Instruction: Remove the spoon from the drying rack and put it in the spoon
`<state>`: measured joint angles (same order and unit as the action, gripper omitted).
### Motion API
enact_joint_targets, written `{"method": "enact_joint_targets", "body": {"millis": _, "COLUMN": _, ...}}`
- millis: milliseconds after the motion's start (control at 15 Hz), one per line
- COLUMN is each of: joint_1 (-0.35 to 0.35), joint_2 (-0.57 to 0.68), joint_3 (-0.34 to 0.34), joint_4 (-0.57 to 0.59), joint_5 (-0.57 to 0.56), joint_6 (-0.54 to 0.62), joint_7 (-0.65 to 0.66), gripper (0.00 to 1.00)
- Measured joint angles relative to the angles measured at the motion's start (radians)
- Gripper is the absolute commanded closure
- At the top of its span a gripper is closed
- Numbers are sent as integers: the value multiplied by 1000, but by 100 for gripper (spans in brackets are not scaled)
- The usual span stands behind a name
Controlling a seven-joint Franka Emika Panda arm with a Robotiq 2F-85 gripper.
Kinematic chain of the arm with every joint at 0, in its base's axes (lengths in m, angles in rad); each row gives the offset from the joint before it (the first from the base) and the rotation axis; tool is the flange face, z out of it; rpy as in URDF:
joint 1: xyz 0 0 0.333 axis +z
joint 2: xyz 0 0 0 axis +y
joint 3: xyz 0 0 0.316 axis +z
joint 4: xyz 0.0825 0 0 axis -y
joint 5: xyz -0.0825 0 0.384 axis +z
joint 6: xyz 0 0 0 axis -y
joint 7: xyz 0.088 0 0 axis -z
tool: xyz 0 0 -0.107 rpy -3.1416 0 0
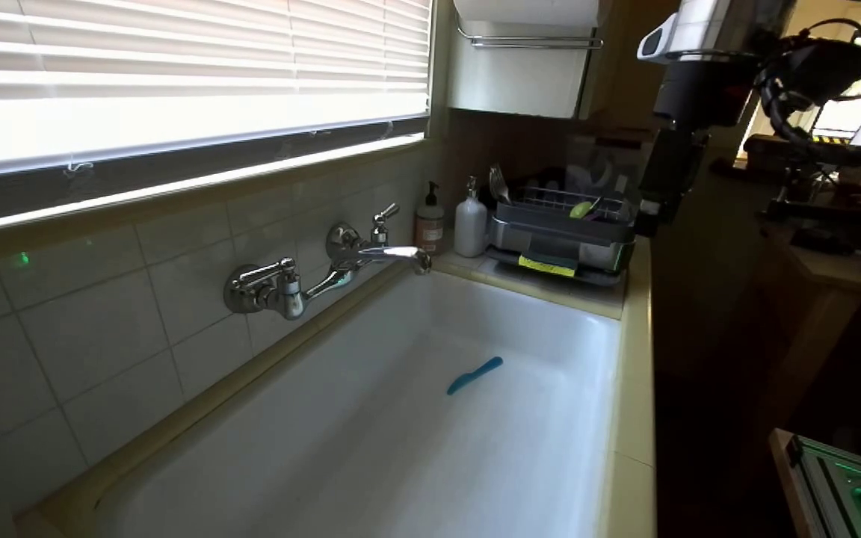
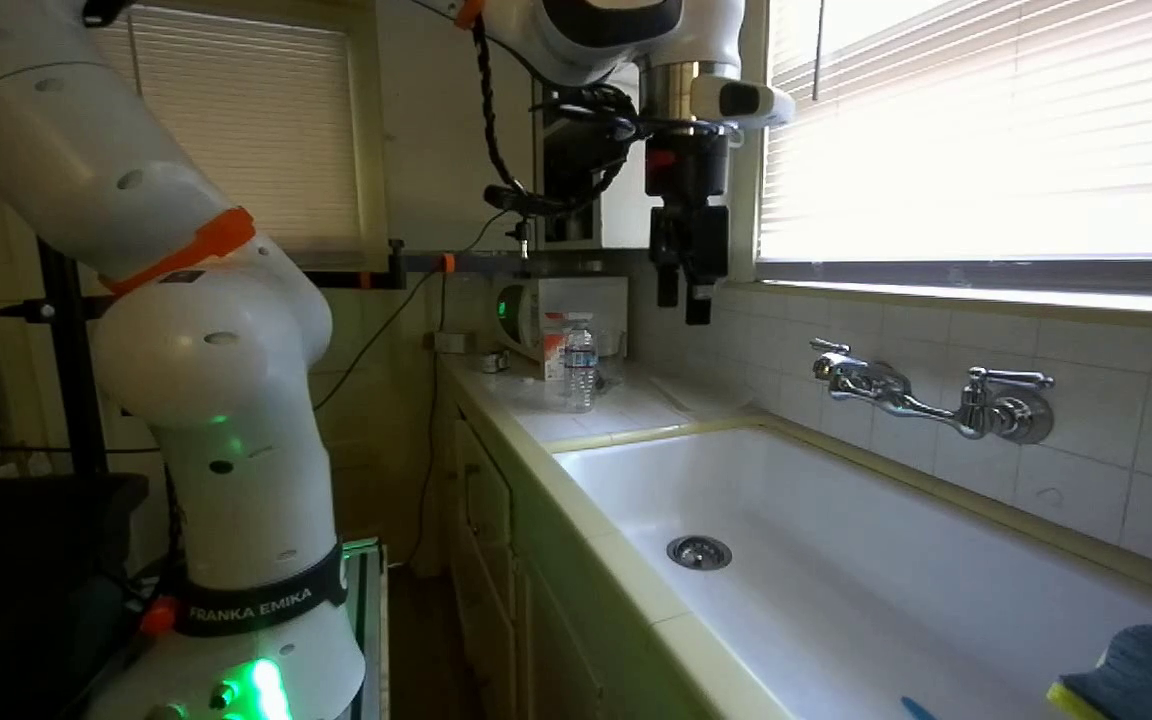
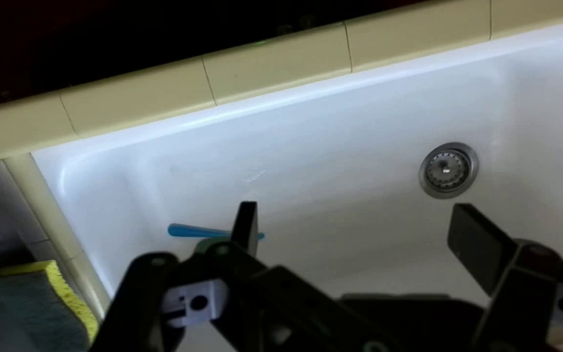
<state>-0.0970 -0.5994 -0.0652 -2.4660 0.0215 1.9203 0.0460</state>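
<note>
White kitchen sink [image 1: 326,456] set in a cream-tiled counter [image 1: 634,418], with a window alongside and its blinds [image 1: 176,60] down. Closest thing in the wrist view is the gripper [image 3: 357,230], and its jaws are spread wide apart. Both exterior views show it up high with the fingers pointing down. In the wrist view one finger blocks part of a blue knife [image 1: 474,376], but the knife is lying on the sink bottom, well below the gripper. The drain [image 3: 448,170] is toward the opposite end of the basin from it. Further back there's a chrome faucet [image 1: 393,253] on the tiled wall, spout out over the sink. Past that, on the counter at the end of the sink in an exterior view, you get a brown pump bottle [image 1: 430,224], then a white bottle [image 1: 470,226], and just beside that one the drying rack [image 1: 535,222]. A grey pad with a yellow edge [image 1: 550,254] is at the rack's front. Metallic utensils [image 1: 501,187] poke up at the bottle end, and something yellow-green [image 1: 581,210] is nearer the opposite end. Whether one of those pieces is the spoon, honestly can't tell, too small and dim. Above it all hangs a white wall cabinet [image 1: 516,82].
</note>
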Motion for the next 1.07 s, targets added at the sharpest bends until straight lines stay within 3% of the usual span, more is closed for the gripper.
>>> {"method": "enact_joint_targets", "body": {"millis": 467, "joint_1": -121, "joint_2": 34, "joint_3": -64, "joint_4": 26, "joint_5": -46, "joint_6": 131, "joint_7": 16, "gripper": 0}}
{"method": "enact_joint_targets", "body": {"millis": 800, "joint_1": -165, "joint_2": 132, "joint_3": -78, "joint_4": 70, "joint_5": -98, "joint_6": 218, "joint_7": 38, "gripper": 0}}
{"method": "enact_joint_targets", "body": {"millis": 1067, "joint_1": -176, "joint_2": 168, "joint_3": -83, "joint_4": 91, "joint_5": -114, "joint_6": 219, "joint_7": 59, "gripper": 0}}
